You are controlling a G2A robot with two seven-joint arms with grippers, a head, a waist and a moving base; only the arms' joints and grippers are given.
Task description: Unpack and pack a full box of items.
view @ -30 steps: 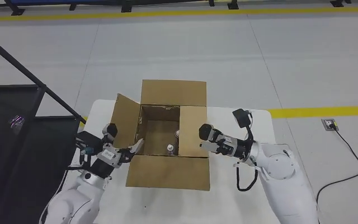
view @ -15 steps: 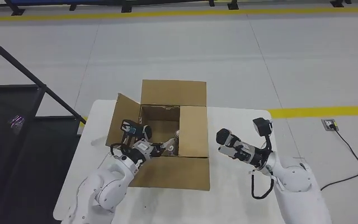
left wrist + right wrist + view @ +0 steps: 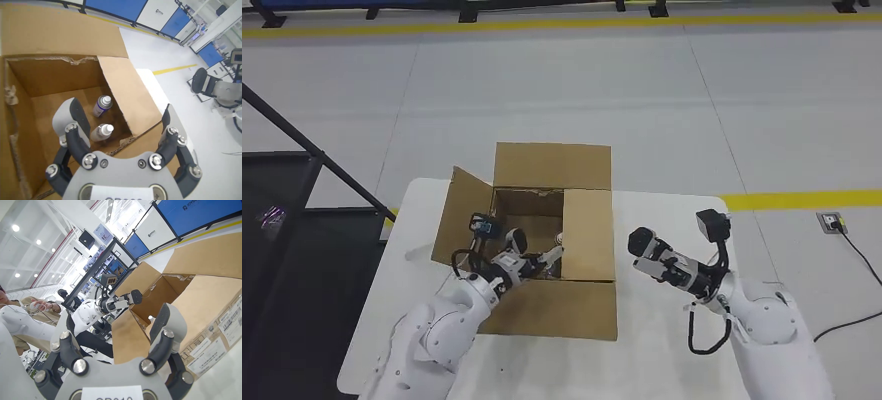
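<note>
Just below the left gripper [image 3: 121,110], held spread over the open cardboard box [image 3: 47,75], a white-capped clear bottle [image 3: 102,130] is seen beside a spray can [image 3: 103,105]. The bottle's neck should be straddled squarely, the flap [image 3: 132,91] avoided. The right gripper [image 3: 115,317] is held spread outside the box.

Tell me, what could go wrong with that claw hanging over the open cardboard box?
1. The open left claw might clip the folded-in flap of the brown cardboard box, which juts in right beside the items.
2. The clear plastic bottle with a white cap and the purple-labelled spray can sit close together; grabbing one could topple the other.
</note>
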